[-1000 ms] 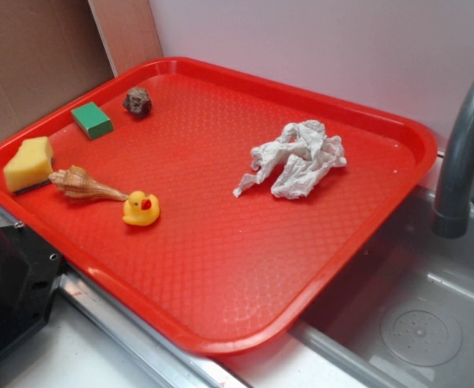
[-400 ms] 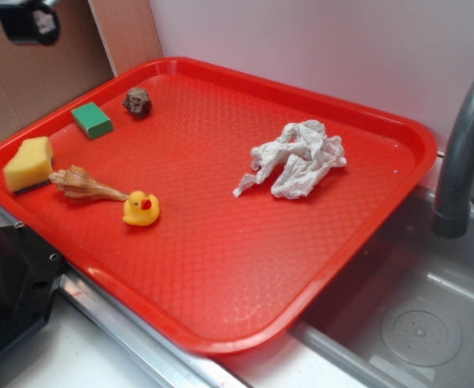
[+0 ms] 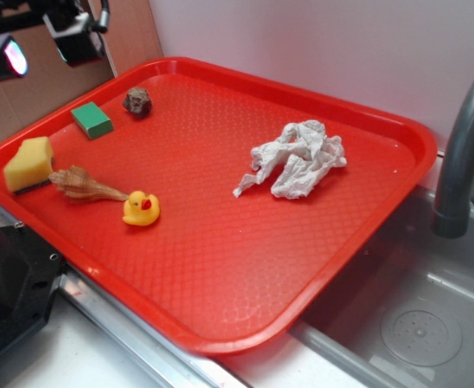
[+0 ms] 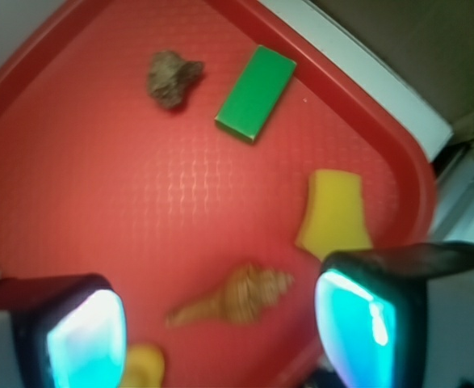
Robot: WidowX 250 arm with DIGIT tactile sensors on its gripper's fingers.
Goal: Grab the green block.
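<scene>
one green block (image 4: 256, 93) lies flat, long axis diagonal in the wrist view.

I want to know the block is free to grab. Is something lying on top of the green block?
Nothing lies on the green block: its top is bare in both views. The open gripper hangs high above the tray. Its underside against the tray is hidden.

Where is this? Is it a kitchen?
Probably a toy or mock kitchen: a grey faucet curves over a sink, and a red tray of small things sits on the counter beside it.
</scene>
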